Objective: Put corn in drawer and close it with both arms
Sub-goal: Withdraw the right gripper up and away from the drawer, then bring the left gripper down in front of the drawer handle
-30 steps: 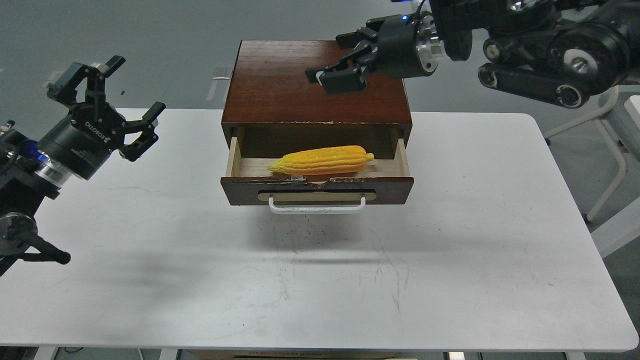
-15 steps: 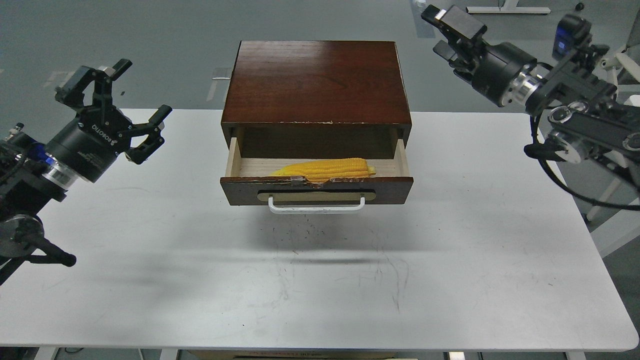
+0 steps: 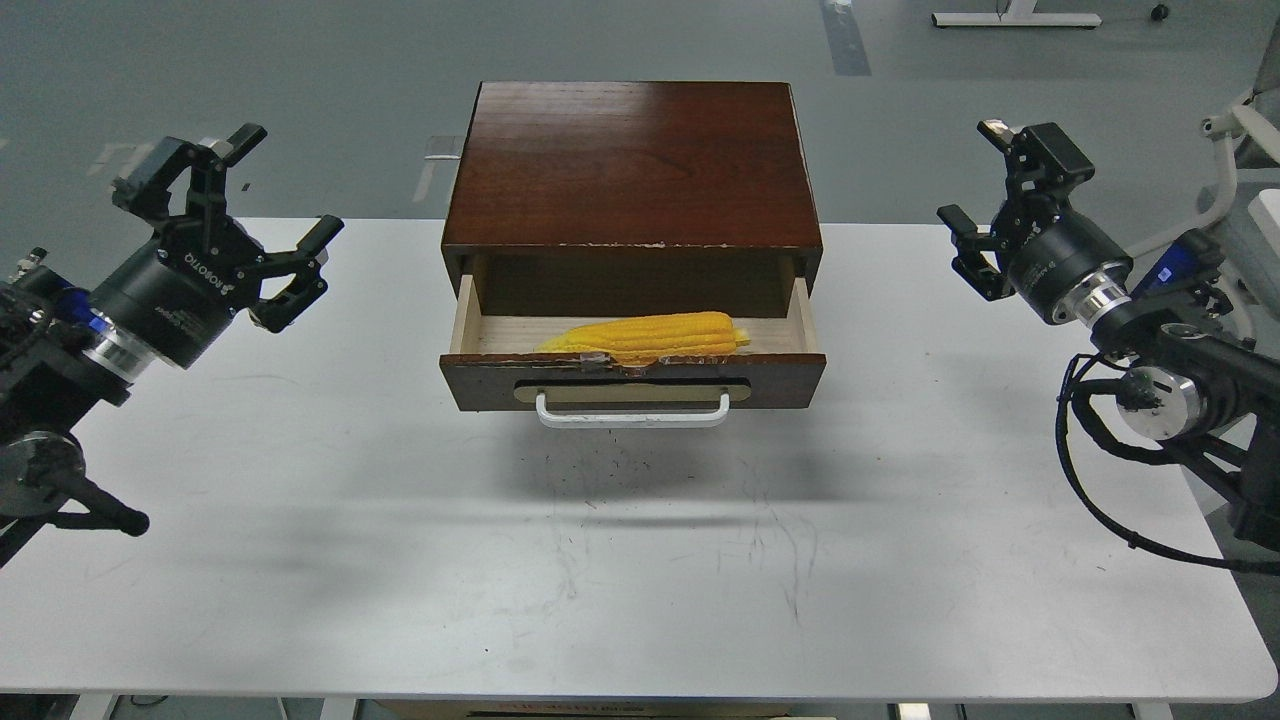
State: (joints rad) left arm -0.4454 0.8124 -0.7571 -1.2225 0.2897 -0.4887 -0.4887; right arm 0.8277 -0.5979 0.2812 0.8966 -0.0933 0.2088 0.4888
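Note:
The yellow corn (image 3: 650, 335) lies on its side inside the drawer (image 3: 632, 378), which stands pulled out of the dark wooden cabinet (image 3: 630, 165). The drawer's white bar handle (image 3: 634, 412) faces me. My left gripper (image 3: 250, 215) is open and empty, held above the table's left side, well left of the cabinet. My right gripper (image 3: 985, 205) is open and empty, held above the table's right side, well right of the cabinet. Neither gripper touches the drawer.
The cabinet sits at the back middle of the white table (image 3: 640, 560). A white frame (image 3: 1220, 230) stands off the table's right edge. Grey floor lies behind the table.
The corn has settled down into the drawer. My right gripper has swung away from above the cabinet, out to the right and down to table-side height. My left arm has barely moved.

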